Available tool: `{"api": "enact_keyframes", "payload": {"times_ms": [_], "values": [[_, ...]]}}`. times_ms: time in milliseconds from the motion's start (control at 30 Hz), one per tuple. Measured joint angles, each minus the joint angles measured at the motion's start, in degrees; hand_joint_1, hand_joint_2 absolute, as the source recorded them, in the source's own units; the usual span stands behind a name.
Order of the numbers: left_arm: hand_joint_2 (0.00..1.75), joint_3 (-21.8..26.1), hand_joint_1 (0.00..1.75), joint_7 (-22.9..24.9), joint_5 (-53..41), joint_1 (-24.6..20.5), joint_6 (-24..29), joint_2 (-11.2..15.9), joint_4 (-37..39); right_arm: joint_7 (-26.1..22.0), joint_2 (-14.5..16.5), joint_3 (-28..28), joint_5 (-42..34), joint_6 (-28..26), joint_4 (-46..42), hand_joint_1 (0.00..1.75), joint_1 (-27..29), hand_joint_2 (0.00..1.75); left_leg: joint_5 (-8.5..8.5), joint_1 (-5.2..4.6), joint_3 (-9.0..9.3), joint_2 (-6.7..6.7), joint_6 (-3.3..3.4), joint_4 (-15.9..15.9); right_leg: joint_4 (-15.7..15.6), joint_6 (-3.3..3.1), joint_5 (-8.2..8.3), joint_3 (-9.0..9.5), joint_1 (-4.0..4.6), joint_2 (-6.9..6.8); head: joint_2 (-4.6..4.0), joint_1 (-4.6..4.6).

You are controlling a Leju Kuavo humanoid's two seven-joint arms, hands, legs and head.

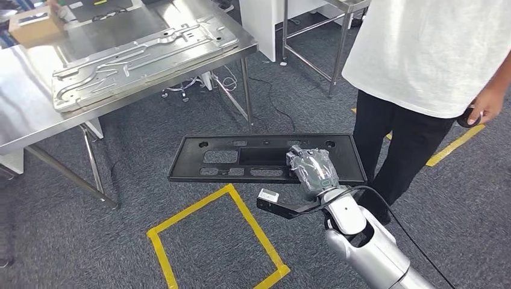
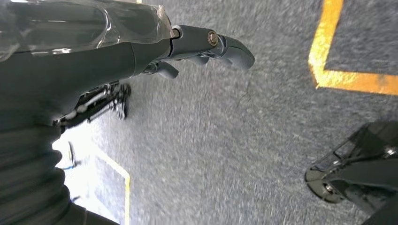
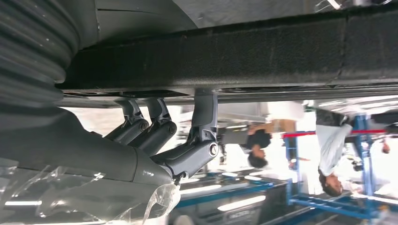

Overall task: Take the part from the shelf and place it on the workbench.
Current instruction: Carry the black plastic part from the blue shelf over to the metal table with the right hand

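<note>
The part (image 1: 241,158) is a long flat black plastic panel with several cutouts, held level above the carpet. My right hand (image 1: 312,171), wrapped in clear film, grips its near edge right of the middle. In the right wrist view the dark fingers (image 3: 187,154) curl down onto the part's top face. The workbench (image 1: 36,114) is a steel table at the upper left, some way from the part. My left hand (image 2: 94,56) hangs over the grey carpet with its fingers (image 2: 211,44) loosely apart and nothing in them.
A large stamped metal sheet (image 1: 138,57) covers much of the workbench, with a cardboard box (image 1: 35,25) at its far left corner. A person in a white shirt (image 1: 428,54) stands close on the right. Yellow tape (image 1: 211,241) marks a square on the floor below the part.
</note>
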Motion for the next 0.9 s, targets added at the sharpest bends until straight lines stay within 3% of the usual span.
{"api": "enact_keyframes", "payload": {"times_ms": [33,100,167,233,267,333,400,433,467,500,533,600,633,700,733,767,833,900], "values": [[1.75,0.04,0.0,0.04,-0.02,0.06,-0.02,-0.01,0.0,0.01,0.01,0.07,0.0,0.05,-0.01,1.75,-0.05,1.75,2.11,-0.2,1.74,0.37,0.43,-3.76,-0.12,-0.01,-0.18,0.38,0.1,-0.69,0.0,0.0],[1.75,0.13,0.0,0.24,-0.09,0.06,-0.02,0.07,0.0,0.02,-0.02,0.13,0.0,0.12,-0.01,1.75,-0.28,1.75,6.18,-1.22,6.45,2.99,1.87,-13.23,-0.77,0.03,-0.44,1.4,0.22,-1.98,0.0,0.0],[1.75,0.2,0.0,0.56,-0.18,-0.2,-0.03,0.14,0.0,0.04,-0.1,0.15,-0.01,0.21,-0.01,1.75,-0.55,1.75,7.28,-2.3,8.83,5.2,2.96,-18.19,-1.43,0.28,-0.58,2.06,0.31,-3.27,0.0,-0.01],[1.75,0.22,0.0,0.8,-0.22,-0.32,-0.04,0.16,0.0,0.07,-0.15,0.2,-0.01,0.28,-0.02,1.75,-0.7,1.75,6.93,-2.72,9.25,4.45,3.3,-19.21,-1.94,0.74,-0.75,2.57,0.41,-4.72,0.01,-0.01],[1.75,0.22,0.0,0.87,-0.25,-0.14,-0.05,0.16,0.0,0.09,-0.12,0.22,-0.01,0.3,-0.03,1.75,-0.67,1.75,7.11,-2.46,9.76,3.73,3.24,-19.76,-2.01,0.97,-1.02,2.92,0.39,-4.67,0.02,-0.01],[1.75,0.21,0.0,0.91,-0.43,0.11,-0.08,0.15,0.0,0.09,-0.06,0.26,-0.01,0.28,-0.05,1.75,-0.69,1.75,7.45,-1.82,10.96,2.19,3.17,-20.9,0.93,1.22,-2.95,2.01,0.49,-1.73,0.01,0.01],[1.75,0.2,0.0,0.93,-0.67,-0.05,-0.11,0.07,-0.01,0.09,-0.18,0.28,-0.02,0.31,-0.05,1.75,-0.54,1.75,7.52,-1.48,11.37,0.65,3.18,-21.07,9.29,1.19,-6.51,-2.36,0.54,1.92,0.01,0.03],[1.75,0.2,0.0,0.94,-0.75,-0.17,-0.12,0.01,-0.01,0.09,-0.3,0.29,-0.03,0.33,-0.04,1.75,-0.33,1.75,7.46,-1.5,11.4,-0.21,3.2,-20.94,13.67,1.18,-7.84,-5.02,0.55,2.56,0.02,0.04],[1.75,0.2,0.0,0.95,-0.82,-0.24,-0.13,-0.07,-0.01,0.09,-0.44,0.29,-0.04,0.38,-0.03,1.75,-0.05,1.75,7.34,-1.5,11.42,-1.13,3.19,-20.8,16.5,1.22,-8.24,-7.03,0.56,2.79,0.02,0.04],[1.75,0.2,0.0,0.96,-0.9,-0.23,-0.15,-0.14,-0.02,0.1,-0.54,0.3,-0.03,0.41,-0.03,1.75,0.22,1.75,7.13,-1.45,11.43,-2.11,3.1,-20.53,16.89,1.26,-7.29,-7.98,0.53,2.9,0.02,0.04],[1.75,0.2,0.0,0.97,-0.94,-0.14,-0.18,-0.18,-0.01,0.1,-0.6,0.31,-0.04,0.43,-0.03,1.75,0.37,1.75,6.83,-1.33,11.46,-3.06,2.9,-20.11,14.46,1.34,-5.09,-7.51,0.46,3.03,0.02,0.05],[1.75,0.2,0.0,0.98,-1.01,0.01,-0.22,-0.22,-0.01,0.11,-0.66,0.31,-0.04,0.44,-0.03,1.75,0.44,1.75,5.98,-1.07,11.45,-4.84,2.25,-19.03,5.67,1.73,-0.11,-4.13,0.09,4.57,0.02,0.06],[1.75,0.2,0.0,0.99,-1.01,0.01,-0.21,-0.22,0.0,0.11,-0.67,0.32,-0.04,0.44,-0.03,1.75,0.43,1.75,5.57,-1.04,11.33,-5.6,1.94,-18.52,2.24,1.78,1.34,-2.64,-0.1,5.33,0.02,0.07],[1.75,0.2,0.0,1.01,-1.01,0.02,-0.17,-0.19,0.0,0.1,-0.68,0.34,-0.04,0.44,-0.03,1.75,0.46,1.75,5.2,-1.12,10.96,-6.66,1.58,-18.17,0.04,1.39,1.71,-1.63,-0.18,5.88,0.01,0.07],[1.75,0.2,0.0,1.02,-1.01,0.11,-0.15,-0.17,0.0,0.09,-0.64,0.37,-0.04,0.44,-0.04,1.75,0.48,1.75,5.18,-1.07,10.79,-7.09,1.54,-18.14,-0.03,0.91,1.76,-1.63,-0.17,5.17,0.0,0.06],[1.75,0.2,0.0,1.02,-1.01,0.28,-0.16,-0.11,-0.01,0.09,-0.63,0.39,-0.04,0.44,-0.04,1.75,0.45,1.75,5.1,-1.03,10.62,-6.93,1.4,-18.01,-0.01,0.56,1.75,-1.59,-0.11,4.6,0.0,0.06],[1.75,0.2,0.0,1.05,-1.09,0.44,-0.16,-0.07,-0.04,0.17,-0.6,0.41,-0.05,0.44,-0.04,1.75,0.32,1.75,3.59,-0.93,9.23,-4.36,0.76,-15.14,-0.04,-0.03,1.71,-1.46,-0.1,3.52,0.0,0.03],[1.75,0.2,0.0,1.1,-1.2,0.3,-0.17,-0.08,-0.07,0.29,-0.61,0.41,-0.08,0.45,-0.04,1.75,0.26,1.75,0.13,-0.63,5.39,-1.08,-0.04,-7.4,-0.07,-0.35,1.58,-1.37,-0.03,2.49,0.0,0.01]]}}
